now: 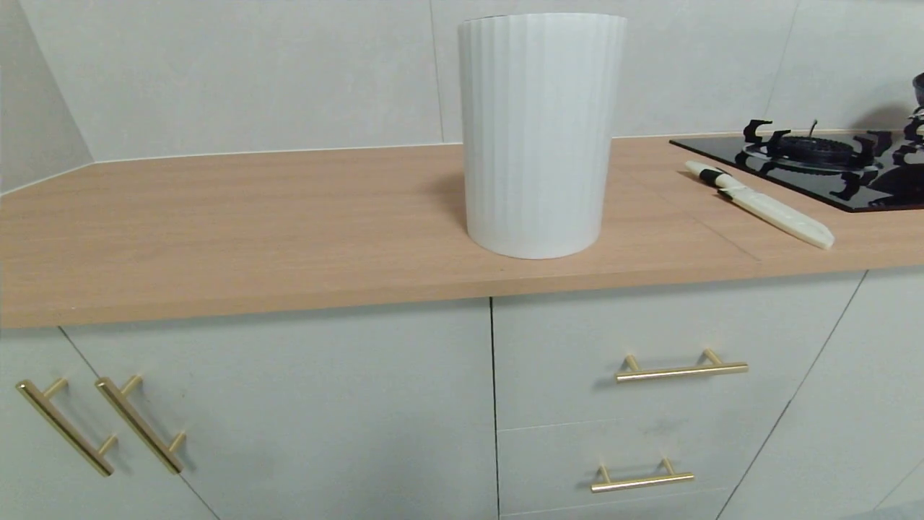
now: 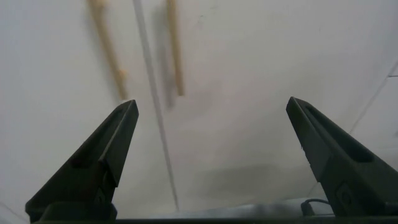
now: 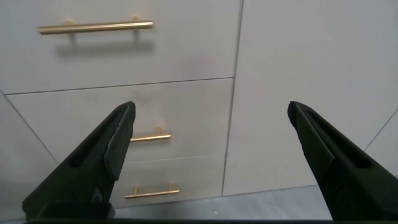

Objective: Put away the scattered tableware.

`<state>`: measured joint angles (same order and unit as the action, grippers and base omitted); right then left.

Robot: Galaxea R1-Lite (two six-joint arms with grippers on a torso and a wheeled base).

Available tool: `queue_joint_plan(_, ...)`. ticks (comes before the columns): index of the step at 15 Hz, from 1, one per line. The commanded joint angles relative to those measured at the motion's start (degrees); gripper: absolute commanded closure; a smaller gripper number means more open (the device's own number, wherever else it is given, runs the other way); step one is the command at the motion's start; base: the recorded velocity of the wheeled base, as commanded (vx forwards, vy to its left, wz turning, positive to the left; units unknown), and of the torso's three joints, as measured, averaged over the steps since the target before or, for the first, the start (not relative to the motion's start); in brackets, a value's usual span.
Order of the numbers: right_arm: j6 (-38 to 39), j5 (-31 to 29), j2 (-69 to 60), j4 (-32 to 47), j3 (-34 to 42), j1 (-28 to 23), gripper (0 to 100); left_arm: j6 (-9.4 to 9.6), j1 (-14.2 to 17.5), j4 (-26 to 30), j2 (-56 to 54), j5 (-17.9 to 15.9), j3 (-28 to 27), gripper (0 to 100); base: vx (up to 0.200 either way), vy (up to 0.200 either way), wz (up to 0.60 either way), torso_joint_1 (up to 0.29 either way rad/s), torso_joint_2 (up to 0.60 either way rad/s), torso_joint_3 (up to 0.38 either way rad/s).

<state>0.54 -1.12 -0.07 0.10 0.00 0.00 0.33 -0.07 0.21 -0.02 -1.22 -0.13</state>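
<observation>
A cream knife lies on the wooden counter, between a tall ribbed white container and a black hob. The wrist views face brass-handled cabinets, with the left gripper and right gripper both empty, fingers wide apart.

On the counter, a probable knife lies right of the container, beside the hob.

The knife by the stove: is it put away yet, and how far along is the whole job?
Done: nothing that shows. The knife lies on the countertop beside the stove, outside the white container, whose inside is hidden. In hand: nothing; the left gripper and the right gripper are open and empty, facing the cabinet fronts. Left: probably picking up the knife and storing it.
</observation>
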Motion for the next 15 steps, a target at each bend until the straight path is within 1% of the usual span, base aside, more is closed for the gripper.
queue_joint_plan(1,-0.01,-0.02,0.07,-0.01,0.0,0.0,0,0.02,-0.01,-0.03,0.02,-0.01,-0.04,0,0.0,-0.2,0.0,0.002,0.0,0.002)
queue_joint_plan(7,-0.01,-0.02,0.07,-0.01,0.0,0.0,0,-0.07,-0.01,-0.03,0.02,-0.01,-0.04,0,0.0,0.0,0.0,0.0,0.0,0.0)
queue_joint_plan(12,-0.01,-0.02,0.07,-0.01,0.0,0.0,0,-0.15,-0.01,-0.03,0.02,-0.01,-0.04,0,0.2,0.0,0.0,0.0,0.0,0.001)
queue_joint_plan(15,-0.01,-0.02,0.07,-0.01,0.0,0.0,0,-0.15,-0.01,-0.03,0.02,-0.01,-0.04,0,0.0,0.0,0.0,0.0,0.0,0.0)
